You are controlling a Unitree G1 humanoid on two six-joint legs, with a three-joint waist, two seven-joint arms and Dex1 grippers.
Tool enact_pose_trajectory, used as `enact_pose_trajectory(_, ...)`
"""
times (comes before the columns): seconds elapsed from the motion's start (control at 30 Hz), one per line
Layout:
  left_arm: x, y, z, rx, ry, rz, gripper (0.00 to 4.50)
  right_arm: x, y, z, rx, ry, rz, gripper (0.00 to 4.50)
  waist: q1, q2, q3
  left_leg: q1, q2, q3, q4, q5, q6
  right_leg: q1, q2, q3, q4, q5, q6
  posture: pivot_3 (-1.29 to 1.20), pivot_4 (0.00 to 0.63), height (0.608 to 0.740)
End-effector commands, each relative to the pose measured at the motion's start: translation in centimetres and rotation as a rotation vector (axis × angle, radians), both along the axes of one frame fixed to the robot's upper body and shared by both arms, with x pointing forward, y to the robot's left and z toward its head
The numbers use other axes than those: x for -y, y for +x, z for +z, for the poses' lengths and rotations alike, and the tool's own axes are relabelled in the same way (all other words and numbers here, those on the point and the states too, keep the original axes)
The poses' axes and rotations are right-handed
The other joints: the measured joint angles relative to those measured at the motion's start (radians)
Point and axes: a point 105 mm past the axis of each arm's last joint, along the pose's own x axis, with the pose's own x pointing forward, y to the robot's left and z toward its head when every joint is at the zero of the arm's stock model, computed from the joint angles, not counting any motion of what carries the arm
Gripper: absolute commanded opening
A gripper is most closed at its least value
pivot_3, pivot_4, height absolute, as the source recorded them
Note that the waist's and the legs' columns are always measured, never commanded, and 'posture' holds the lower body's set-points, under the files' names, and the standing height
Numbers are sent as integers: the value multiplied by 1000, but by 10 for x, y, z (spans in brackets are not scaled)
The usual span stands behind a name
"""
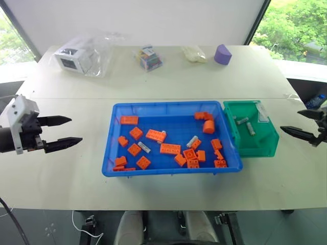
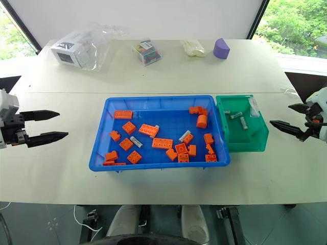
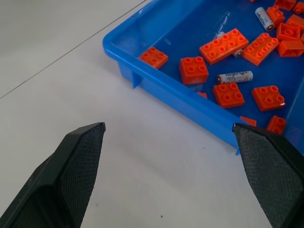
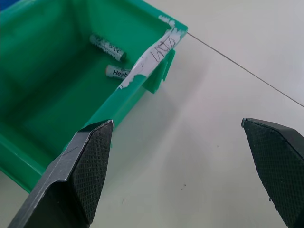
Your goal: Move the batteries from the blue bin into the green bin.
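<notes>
Both sets of jaws are spread wide with nothing between them: the left gripper [image 1: 61, 133] hangs at the left edge of the frame over bare table [image 1: 61, 173], and the right gripper [image 1: 301, 125] sits at the right edge, just beside the green bin [image 1: 268, 138]. Moving inward, the green bin butts up against the right side of the blue bin [image 1: 110, 153] in the middle of the frame, and two batteries [image 1: 247, 125] already lie in it. At least two more are left in the blue one, mixed in with the orange bricks [image 1: 169, 149]: one lower left of centre [image 1: 144, 148], one right of centre [image 1: 192, 141], and maybe a third tucked against a long brick [image 1: 162, 137], hard to tell. They look like rigid, smooth little metal cylinders, light but probably slippery and keen to roll, so pinching across the middle of the barrel seems the safest bet. The one lower left of centre has the most free space around it.
</notes>
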Motion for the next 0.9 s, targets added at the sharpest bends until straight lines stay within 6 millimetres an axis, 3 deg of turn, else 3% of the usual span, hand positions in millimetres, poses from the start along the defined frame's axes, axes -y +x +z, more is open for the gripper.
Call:
enact_pose_trajectory(0.03,-2,-1,7,62,64,1,4500,0,2,11,35,6,3,4450,0,0,0,0,0,0,0,0,0,0,0,0,0,0,0,0,150,734)
enact_pose_trajectory(0.47,5,7,17,82,11,5,4500,4,3,10,26,-11,-20,4450,1,0,0,0,0,3,2,0,0,0,1,0,3,0,0,0,150,734)
enact_pose_trajectory(0.63,17,11,28,125,-14,-19,4500,1,7,21,40,-98,8,4450,1,0,0,0,0,3,4,0,0,0,1,0,5,0,0,0,150,734)
enact_pose_trajectory(0.77,34,5,32,101,-23,-103,4500,-32,15,45,74,-86,123,4450,-4,1,1,1,0,4,6,0,0,0,1,1,9,0,0,0,150,734)
enact_pose_trajectory(0.9,56,-7,35,69,-8,-229,4500,-95,25,62,86,-51,298,4450,-7,3,2,1,2,2,11,0,0,-1,3,1,14,0,0,0,150,734)
